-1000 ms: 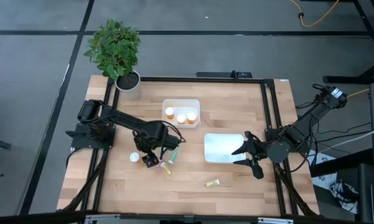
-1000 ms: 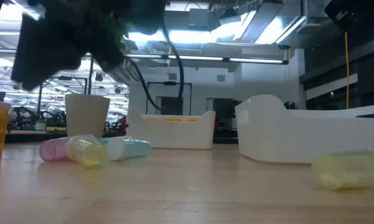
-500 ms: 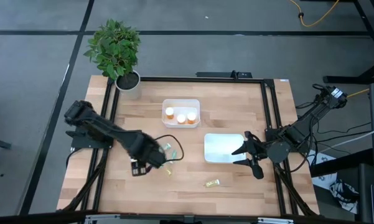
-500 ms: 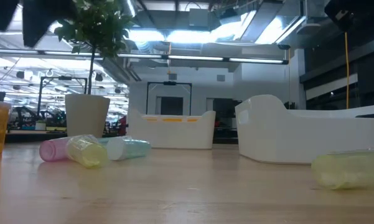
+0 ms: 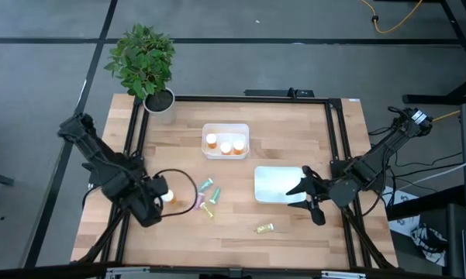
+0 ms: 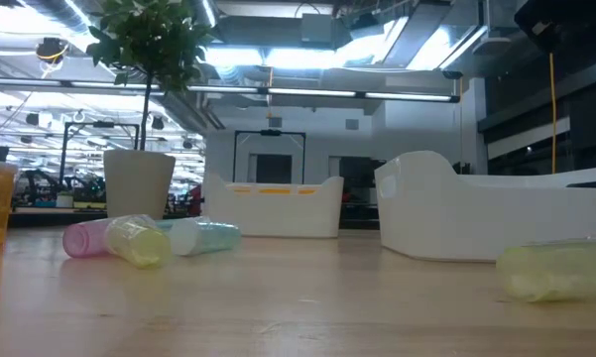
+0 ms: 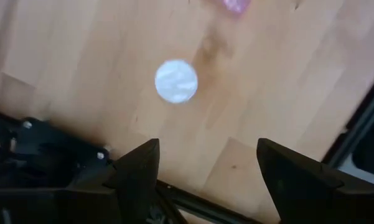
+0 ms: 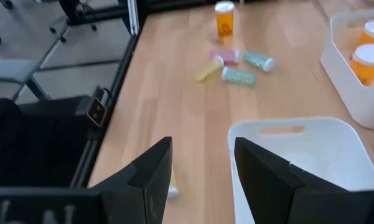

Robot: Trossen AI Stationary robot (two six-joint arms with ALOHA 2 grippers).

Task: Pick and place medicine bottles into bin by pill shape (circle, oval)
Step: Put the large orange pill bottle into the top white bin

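Overhead, the left gripper [image 5: 150,208] sits near the bench's [image 5: 295,132] left edge with nothing in it, just beside an upright orange bottle [image 5: 167,196] with a white cap. To its right lies a small cluster — a pink bottle [image 5: 198,203], a yellow one [image 5: 209,209] and two teal ones [image 5: 211,188]. Another yellow bottle [image 5: 264,228] lies alone nearer the front edge. Three orange bottles [image 5: 225,145] stand in the far tray [image 5: 225,128]; the near tray [image 5: 265,186] is bare, and the right gripper [image 5: 306,195] hovers at its right side, fingers apart and empty.

Low down, the cluster lies left, the lone yellow bottle [image 6: 560,270] right, both trays behind; a potted plant [image 6: 142,109] stands at the back.

From the left wrist, the fingers [image 7: 137,177] stand wide apart over bare wood, the white cap [image 7: 176,81] beyond them.

From the right wrist, the fingers [image 8: 152,171] are apart — the near tray's rim [image 8: 286,127] lies between them and the cluster farther off.
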